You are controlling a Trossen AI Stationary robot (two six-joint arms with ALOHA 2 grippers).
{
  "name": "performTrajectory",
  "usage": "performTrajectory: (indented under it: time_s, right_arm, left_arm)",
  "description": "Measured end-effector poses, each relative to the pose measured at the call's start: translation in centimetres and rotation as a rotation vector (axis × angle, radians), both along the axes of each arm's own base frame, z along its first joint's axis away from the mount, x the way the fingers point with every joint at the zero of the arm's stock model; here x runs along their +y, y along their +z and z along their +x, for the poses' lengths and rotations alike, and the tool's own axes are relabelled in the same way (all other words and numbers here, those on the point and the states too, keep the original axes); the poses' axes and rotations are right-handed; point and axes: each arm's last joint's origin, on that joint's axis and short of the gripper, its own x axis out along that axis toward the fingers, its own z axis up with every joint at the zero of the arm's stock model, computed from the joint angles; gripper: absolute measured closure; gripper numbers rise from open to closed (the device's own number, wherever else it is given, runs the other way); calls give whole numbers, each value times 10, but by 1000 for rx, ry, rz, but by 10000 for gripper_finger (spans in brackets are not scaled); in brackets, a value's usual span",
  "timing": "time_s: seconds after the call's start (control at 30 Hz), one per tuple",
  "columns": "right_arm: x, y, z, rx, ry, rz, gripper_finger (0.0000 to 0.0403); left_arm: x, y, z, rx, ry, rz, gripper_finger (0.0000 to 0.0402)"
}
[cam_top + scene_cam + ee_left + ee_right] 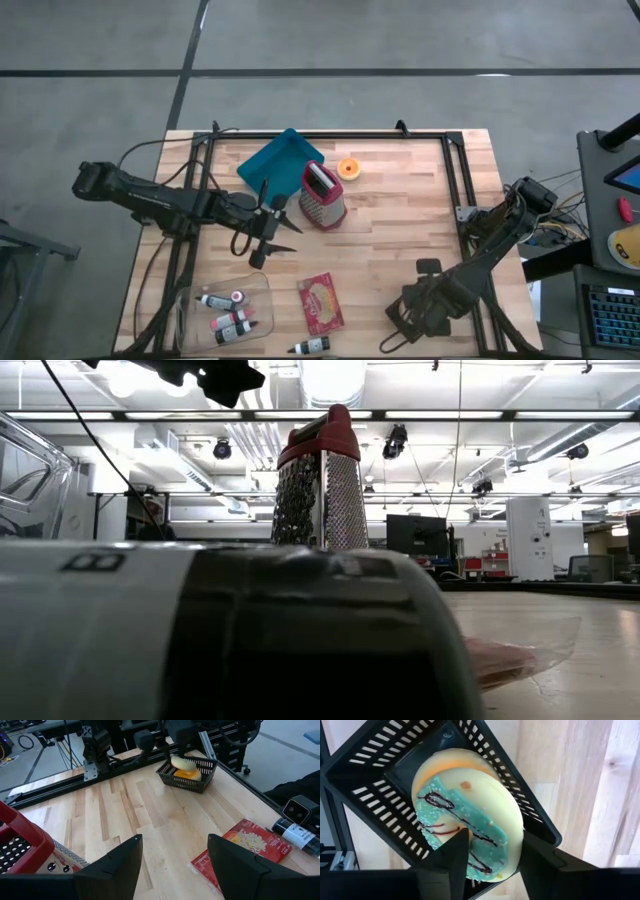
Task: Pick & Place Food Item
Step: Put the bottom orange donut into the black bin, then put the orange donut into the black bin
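Note:
A cream doughnut with blue icing lies tilted in a black mesh basket at the table's near right corner. My right gripper points down into the basket, open, with one finger on each side of the doughnut's rim. From the left wrist view, the doughnut rests in the basket under my right arm. My left gripper hovers open over the table's left middle, holding nothing. My right gripper comes from above with its fingers straddling the doughnut's rim. I cannot tell whether they touch it. The doughnut leans on another, orange doughnut in the basket.
A red box grater stands mid-table beside a blue tray and a small orange round item. A red packet, a clear tub of bottles and a loose bottle lie near the front edge. A bottle blocks the low view.

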Motion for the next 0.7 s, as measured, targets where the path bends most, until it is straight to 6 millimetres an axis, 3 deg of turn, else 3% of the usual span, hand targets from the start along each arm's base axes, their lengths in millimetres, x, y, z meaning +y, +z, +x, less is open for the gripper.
performTrajectory:
  time_s: [0.33,0.7]
  right_arm:
    - [0,0,0,-2,-4,-1,190]
    - [-4,13,2,-65,-7,-118,177]
  left_arm:
    - [0,0,0,0,0,0,174]
    - [0,0,0,-1,-1,2,174]
